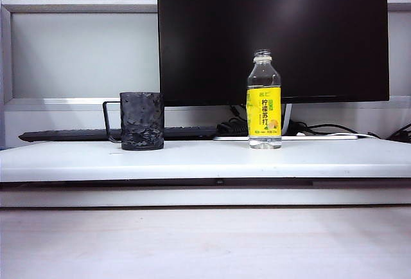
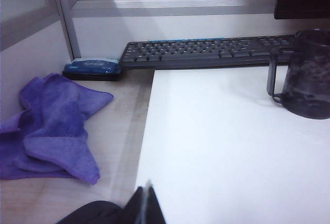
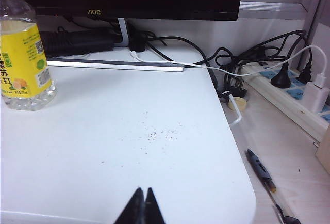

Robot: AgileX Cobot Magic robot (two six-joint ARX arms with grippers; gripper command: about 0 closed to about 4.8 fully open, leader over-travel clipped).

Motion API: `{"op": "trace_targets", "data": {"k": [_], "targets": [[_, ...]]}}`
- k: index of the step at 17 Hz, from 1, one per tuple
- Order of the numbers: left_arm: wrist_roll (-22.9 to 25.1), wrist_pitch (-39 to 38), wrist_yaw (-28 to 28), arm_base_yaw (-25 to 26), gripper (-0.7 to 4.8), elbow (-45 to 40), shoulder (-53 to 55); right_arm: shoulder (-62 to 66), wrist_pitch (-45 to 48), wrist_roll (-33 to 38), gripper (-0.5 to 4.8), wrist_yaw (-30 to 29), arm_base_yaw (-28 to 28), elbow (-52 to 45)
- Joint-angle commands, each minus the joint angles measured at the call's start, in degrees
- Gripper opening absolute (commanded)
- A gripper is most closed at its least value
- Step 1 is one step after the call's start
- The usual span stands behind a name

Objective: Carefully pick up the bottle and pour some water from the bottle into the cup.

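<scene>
Neither arm appears in the exterior view; only the wrist cameras catch the pincers. The left gripper (image 2: 148, 203) sits nearest, low over the near edge of the white table (image 2: 216, 146), its dark fingertips pressed together with nothing between them. The right gripper (image 3: 141, 206) hangs likewise over the near right part of the white top, tips pressed together and empty.

Farther in, the cup (image 1: 142, 121) stands upright on the left half of the table, its thin wire handle pointing left. The bottle (image 1: 264, 100) stands upright to its right, well apart from it, uncapped, with clear water (image 1: 264, 140) visible below the yellow label. Both are far from the grippers.

The left wrist view alone shows a crumpled purple cloth (image 2: 49, 126) on the wooden surface left of the table, and a small blue-topped box (image 2: 92, 68) beyond it. The right wrist view alone shows dark specks (image 3: 157, 131) on the tabletop, a pen (image 3: 260, 170) on the wood off the right edge, and a power strip (image 3: 289, 92) with tangled cables (one white plug seated in it).

Farthest back lie a black keyboard (image 2: 206, 51) and a dark monitor (image 1: 273, 35)
</scene>
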Motion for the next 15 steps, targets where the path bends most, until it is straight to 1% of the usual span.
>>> {"op": "trace_targets", "data": {"k": [1, 6, 8, 10, 11, 12, 13, 14, 15], "targets": [[0.00, 1.01, 0.04, 0.15, -0.05, 0.07, 0.00, 0.00, 0.57, 0.02, -0.01, 0.11, 0.02, -0.31], [0.02, 1.11, 0.04, 0.15, -0.05, 0.07, 0.00, 0.00, 0.66, 0.09, -0.01, 0.24, 0.02, -0.28], [0.00, 2.93, 0.09, 0.15, -0.05, 0.07, 0.00, 0.00, 2.56, 1.53, -0.01, 0.20, 0.02, -0.22], [-0.04, 8.17, 0.26, 0.09, -0.04, 0.24, 0.00, 0.00, 5.62, 4.07, -0.01, -0.90, 0.07, 1.33], [-0.39, 12.31, 0.22, 0.07, -0.04, 0.55, 0.00, 0.00, 5.68, 4.57, 0.00, -2.21, 0.09, 3.96], [-0.81, 14.03, 0.24, 0.07, -0.03, 0.96, 0.00, 0.00, 5.33, 4.57, 0.00, -2.82, 0.11, 5.53], [-2.62, 16.28, 0.26, 0.07, 0.08, 2.40, 0.00, 0.00, 4.85, 4.44, 0.42, -3.76, 0.09, 9.44], [-4.42, 16.06, 0.81, 0.07, 0.57, 3.93, 0.00, 0.00, 4.94, 4.22, 1.10, -3.76, 0.09, 11.58], [-6.14, 15.65, 3.19, 0.07, 1.47, 5.60, 0.00, 0.00, 4.90, 4.22, 2.02, -3.61, 0.09, 15.17]]}}
